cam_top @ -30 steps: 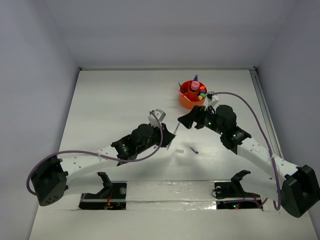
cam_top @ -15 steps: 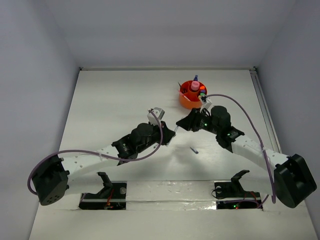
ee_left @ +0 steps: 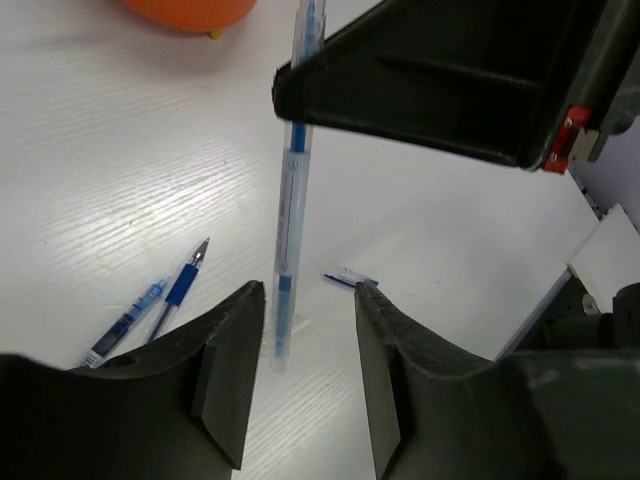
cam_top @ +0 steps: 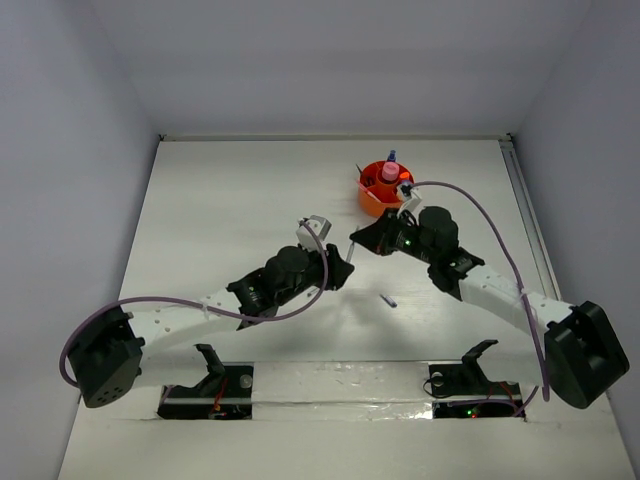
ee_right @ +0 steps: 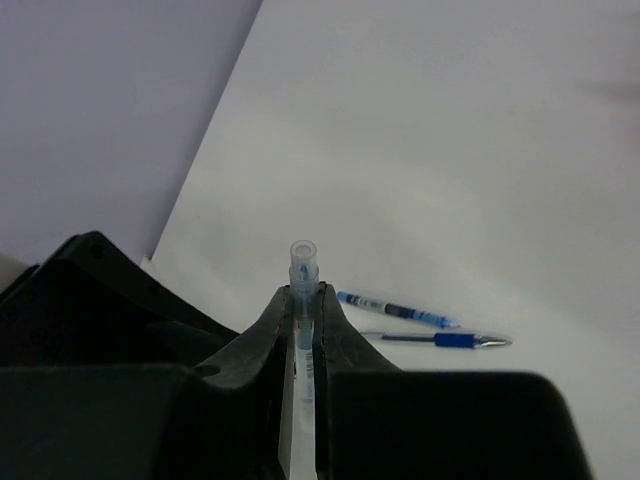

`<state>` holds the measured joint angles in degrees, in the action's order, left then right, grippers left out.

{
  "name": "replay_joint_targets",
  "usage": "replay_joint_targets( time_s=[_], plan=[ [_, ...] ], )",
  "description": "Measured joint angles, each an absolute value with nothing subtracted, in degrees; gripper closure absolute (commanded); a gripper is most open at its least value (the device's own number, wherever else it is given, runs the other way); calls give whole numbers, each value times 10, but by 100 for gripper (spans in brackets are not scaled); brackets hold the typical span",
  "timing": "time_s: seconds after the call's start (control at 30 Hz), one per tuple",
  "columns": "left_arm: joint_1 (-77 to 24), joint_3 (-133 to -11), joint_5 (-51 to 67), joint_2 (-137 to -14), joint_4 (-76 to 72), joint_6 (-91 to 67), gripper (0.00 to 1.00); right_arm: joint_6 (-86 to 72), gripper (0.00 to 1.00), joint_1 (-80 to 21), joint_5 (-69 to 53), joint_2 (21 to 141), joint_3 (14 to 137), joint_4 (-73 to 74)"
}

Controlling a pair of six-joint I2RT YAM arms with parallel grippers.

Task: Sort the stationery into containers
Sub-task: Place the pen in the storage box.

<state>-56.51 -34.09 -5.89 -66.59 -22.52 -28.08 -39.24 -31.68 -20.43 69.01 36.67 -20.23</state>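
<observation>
A clear pen with blue ink [ee_left: 290,200] stands upright above the table. My right gripper [ee_right: 303,292] is shut on its upper part, and the pen's capped end [ee_right: 302,255] pokes out past the fingertips. My left gripper [ee_left: 310,295] is open around the pen's lower end, which hangs near the left finger [ee_left: 225,350]. In the top view both grippers meet mid-table, left gripper [cam_top: 338,268] below right gripper [cam_top: 362,238]. The orange tub [cam_top: 372,203] sits behind them, with a pink-topped bottle [cam_top: 388,172] and other stationery inside.
Two blue pens [ee_right: 395,305] [ee_right: 440,340] lie side by side on the white table beneath the grippers. A small blue piece [cam_top: 388,300] lies to their right. The tub's orange wall [ee_left: 190,12] shows at the top of the left wrist view.
My right gripper swung left to the pen and shut on it. My left gripper, which held the pen, has opened its jaws.
</observation>
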Motion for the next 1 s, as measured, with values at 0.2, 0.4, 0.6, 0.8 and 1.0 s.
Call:
replay_joint_targets(
  time_s=[0.2,0.4,0.6,0.8,1.0],
  plan=[
    [-562,-340,-87,-633,-212,-277,53,-359,100,-317,-130,720,415,-192],
    [-561,-313,-102,-579,-216,-275,60,-271,100,-317,2,731,472,-181],
    [-559,-274,-110,-599,-199,-276,69,-151,100,-317,138,776,529,-205],
    [-557,-268,-119,-637,-186,-279,79,-77,100,-311,199,846,566,-215],
    [-557,-268,-125,-660,-182,-274,83,-20,100,-301,229,886,596,-219]
  ],
)
